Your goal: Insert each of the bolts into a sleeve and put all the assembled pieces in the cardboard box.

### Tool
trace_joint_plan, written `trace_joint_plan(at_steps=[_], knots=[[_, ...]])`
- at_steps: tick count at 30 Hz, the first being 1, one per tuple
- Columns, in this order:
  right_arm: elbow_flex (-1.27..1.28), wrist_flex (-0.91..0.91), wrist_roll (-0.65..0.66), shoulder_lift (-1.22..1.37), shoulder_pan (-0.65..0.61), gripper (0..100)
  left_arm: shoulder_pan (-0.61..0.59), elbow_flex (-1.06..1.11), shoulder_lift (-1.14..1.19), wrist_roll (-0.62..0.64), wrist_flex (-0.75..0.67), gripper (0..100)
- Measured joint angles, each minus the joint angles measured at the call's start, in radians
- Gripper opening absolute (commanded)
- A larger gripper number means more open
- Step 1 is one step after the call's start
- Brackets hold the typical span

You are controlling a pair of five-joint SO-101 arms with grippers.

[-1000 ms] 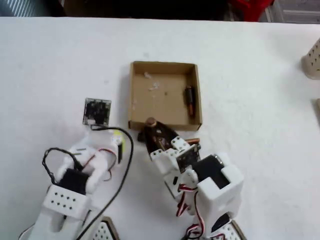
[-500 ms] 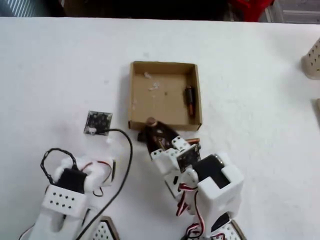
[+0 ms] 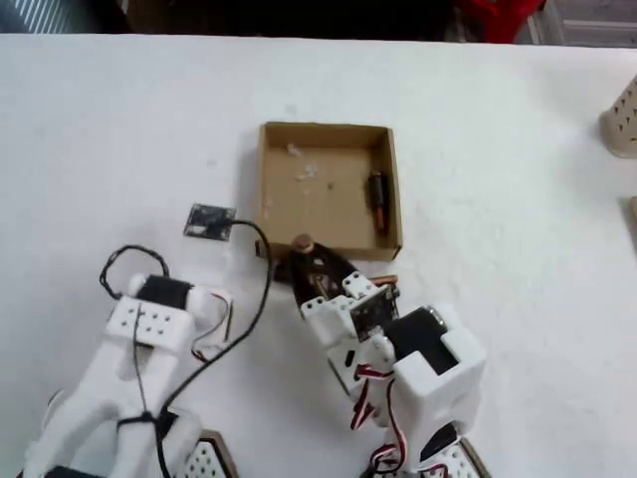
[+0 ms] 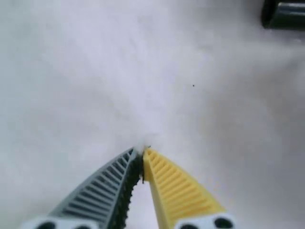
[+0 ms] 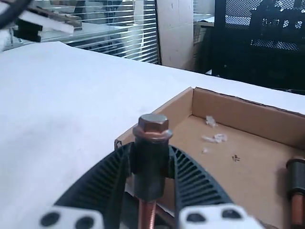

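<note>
Our right gripper [image 5: 150,153] clamps the sleeved bolt [image 5: 151,128] upright, just at six o'clock of the cardboard box [image 3: 328,129], ready, we judge, to drop in beside the finished piece [image 3: 377,201] at three o'clock. Our left gripper [image 4: 142,155] rests pinched together, empty.

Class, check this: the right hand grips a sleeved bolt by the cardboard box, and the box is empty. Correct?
No: the cardboard box holds one assembled piece, seen in the high view. The right hand does grip a sleeved bolt beside it.
</note>
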Motion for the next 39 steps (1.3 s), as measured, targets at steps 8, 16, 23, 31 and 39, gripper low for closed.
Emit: trace_joint_plan(at_steps=[8,16,23,31,39], knots=[[0.0,0.0,0.0,0.0,0.0,1.6,-0.083,-0.014,0.189,0.0,-0.143,4],[0.035,0.123,0.0,-0.126,0.035,1.6,-0.124,-0.066,0.365,0.095,-0.244,4],[0.054,0.331,0.0,-0.358,0.15,1.6,-0.15,-0.089,0.396,0.104,-0.244,4],[0.049,0.74,0.0,-0.681,0.229,1.6,-0.181,-0.089,0.396,0.104,-0.242,4],[-0.051,1.404,0.0,-1.056,0.319,1.7,-0.193,-0.097,0.397,0.104,-0.242,4]])
